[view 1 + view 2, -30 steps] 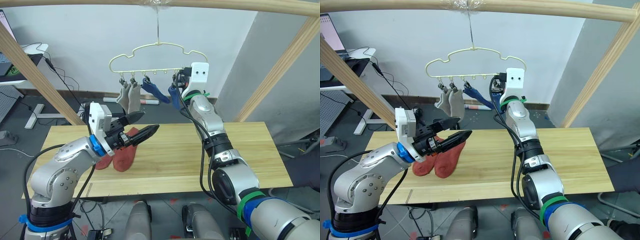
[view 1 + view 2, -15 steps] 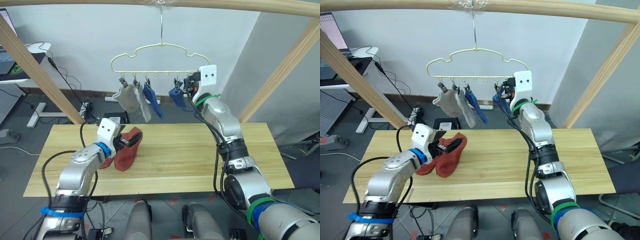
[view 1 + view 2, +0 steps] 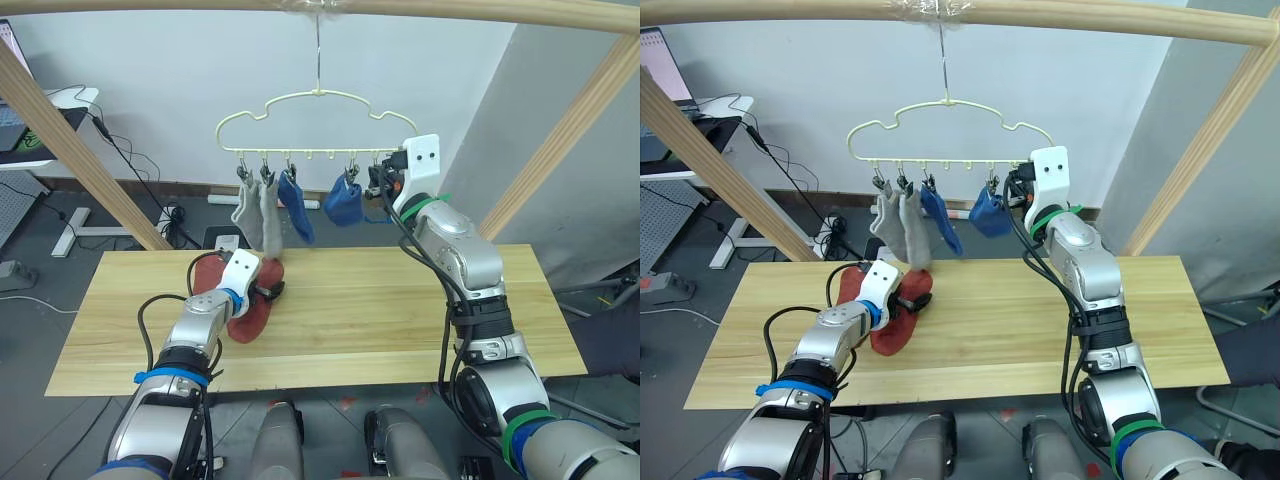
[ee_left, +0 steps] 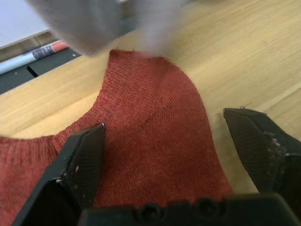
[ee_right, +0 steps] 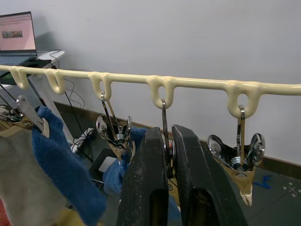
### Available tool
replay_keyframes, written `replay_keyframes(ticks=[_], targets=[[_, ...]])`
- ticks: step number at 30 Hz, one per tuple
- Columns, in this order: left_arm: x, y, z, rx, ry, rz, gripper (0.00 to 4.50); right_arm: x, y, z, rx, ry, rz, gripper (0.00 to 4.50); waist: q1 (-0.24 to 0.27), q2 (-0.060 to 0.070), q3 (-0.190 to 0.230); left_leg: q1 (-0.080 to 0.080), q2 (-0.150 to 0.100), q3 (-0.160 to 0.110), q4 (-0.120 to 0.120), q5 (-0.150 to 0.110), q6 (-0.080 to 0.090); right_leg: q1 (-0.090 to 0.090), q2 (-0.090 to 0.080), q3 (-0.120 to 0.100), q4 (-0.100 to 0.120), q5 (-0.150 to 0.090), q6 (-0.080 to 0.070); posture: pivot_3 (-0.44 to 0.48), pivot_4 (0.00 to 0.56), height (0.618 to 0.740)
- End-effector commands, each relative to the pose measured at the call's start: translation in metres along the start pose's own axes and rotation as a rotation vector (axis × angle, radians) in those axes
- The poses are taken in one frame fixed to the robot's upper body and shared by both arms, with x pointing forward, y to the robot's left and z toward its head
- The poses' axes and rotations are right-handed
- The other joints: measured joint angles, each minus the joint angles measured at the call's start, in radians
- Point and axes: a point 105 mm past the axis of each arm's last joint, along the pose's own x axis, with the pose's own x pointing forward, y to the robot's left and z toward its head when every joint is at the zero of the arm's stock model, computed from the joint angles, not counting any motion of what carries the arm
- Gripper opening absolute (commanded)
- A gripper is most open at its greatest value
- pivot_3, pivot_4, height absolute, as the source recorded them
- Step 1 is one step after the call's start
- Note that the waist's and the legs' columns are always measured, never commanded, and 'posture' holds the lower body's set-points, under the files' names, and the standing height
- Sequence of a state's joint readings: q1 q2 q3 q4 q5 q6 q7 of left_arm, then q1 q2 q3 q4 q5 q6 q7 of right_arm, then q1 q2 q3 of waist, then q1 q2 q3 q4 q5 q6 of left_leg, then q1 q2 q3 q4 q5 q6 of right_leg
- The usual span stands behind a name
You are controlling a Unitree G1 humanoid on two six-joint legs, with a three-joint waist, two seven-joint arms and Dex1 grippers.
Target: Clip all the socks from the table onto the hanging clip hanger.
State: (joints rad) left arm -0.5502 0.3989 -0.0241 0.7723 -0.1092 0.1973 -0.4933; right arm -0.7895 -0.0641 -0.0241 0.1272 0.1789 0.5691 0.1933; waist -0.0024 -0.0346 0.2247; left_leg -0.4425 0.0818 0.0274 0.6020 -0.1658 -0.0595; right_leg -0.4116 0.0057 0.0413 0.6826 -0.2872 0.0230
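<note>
Clearly soft, light and floppy, the two rust-red socks (image 3: 240, 300) lie side by side at centre-left of the frame on the desk (image 3: 400, 320), and look likely to sag and fold as soon as lifted; no risk of breakage, little risk of slipping given the ribbed knit. Best taken, by this reading, at the cuff edge or heel fold, with a bunched layer pinched so a free edge stays available for a clip. Left gripper (image 4: 164, 146) sits low over the nearer red sock (image 4: 155, 141), jaws spread wide with a finger on either side of the knit, not yet closed on it. Higher up, centre of the frame, the clip hanger (image 3: 315, 125) carries two light grey socks (image 3: 253, 212) and two blue socks (image 3: 318, 200), with at least one clip (image 5: 240, 157) hanging bare. Right gripper (image 5: 170, 155) is up at the hanger's clip row, jaws narrow and pinched around a clip's thin stem (image 5: 164, 122), just beside the second blue sock (image 5: 123, 160). Against a second ago, the left arm has dropped from mid-air down onto the red pair, while the second blue sock now dangles free from its clip rather than sitting against the right gripper; hanger has also swung and settled slightly.
</note>
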Motion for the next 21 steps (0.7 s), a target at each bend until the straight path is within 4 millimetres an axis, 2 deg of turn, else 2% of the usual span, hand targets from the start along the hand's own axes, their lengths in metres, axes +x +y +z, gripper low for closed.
replay_keyframes(ticks=[1,8,13,18,21], targets=[[-0.003,-0.002,-0.024,-0.038,0.067,-0.020,3.34,-0.005,-0.006,0.003,0.006,-0.009,-0.024,0.00,0.000,0.000,0.000,0.001,0.000,0.000,0.000,0.000,0.000,0.001,0.000,0.000,0.000,0.000,0.000,-0.012,0.254,0.740],[-0.006,-0.003,-0.016,-0.039,0.033,-0.039,1.44,-0.002,-0.006,0.002,0.015,-0.008,-0.024,0.00,0.001,0.000,0.000,0.003,0.000,0.000,0.000,0.000,0.000,0.002,0.000,0.000,0.000,0.000,0.000,0.018,0.261,0.740],[-0.008,-0.012,-0.008,-0.010,-0.001,-0.071,0.09,0.001,-0.006,0.003,0.016,-0.010,-0.013,0.00,0.001,0.000,0.000,0.003,0.000,0.000,0.000,0.000,0.000,0.002,0.000,0.000,0.000,0.000,0.000,0.033,0.261,0.740],[-0.010,-0.025,0.006,-0.021,-0.070,-0.110,0.04,0.004,-0.010,0.003,0.005,-0.007,-0.007,0.00,0.003,0.000,0.000,0.002,0.000,0.000,0.000,0.000,0.000,0.002,0.000,0.000,-0.001,0.000,0.000,0.041,0.259,0.740],[-0.014,-0.041,0.031,-0.047,-0.201,-0.180,0.04,0.005,-0.012,0.005,0.013,-0.002,0.006,0.00,0.004,0.000,0.001,0.002,0.000,0.000,0.000,0.000,0.000,0.002,0.000,0.000,-0.001,0.000,0.000,0.045,0.256,0.740]])
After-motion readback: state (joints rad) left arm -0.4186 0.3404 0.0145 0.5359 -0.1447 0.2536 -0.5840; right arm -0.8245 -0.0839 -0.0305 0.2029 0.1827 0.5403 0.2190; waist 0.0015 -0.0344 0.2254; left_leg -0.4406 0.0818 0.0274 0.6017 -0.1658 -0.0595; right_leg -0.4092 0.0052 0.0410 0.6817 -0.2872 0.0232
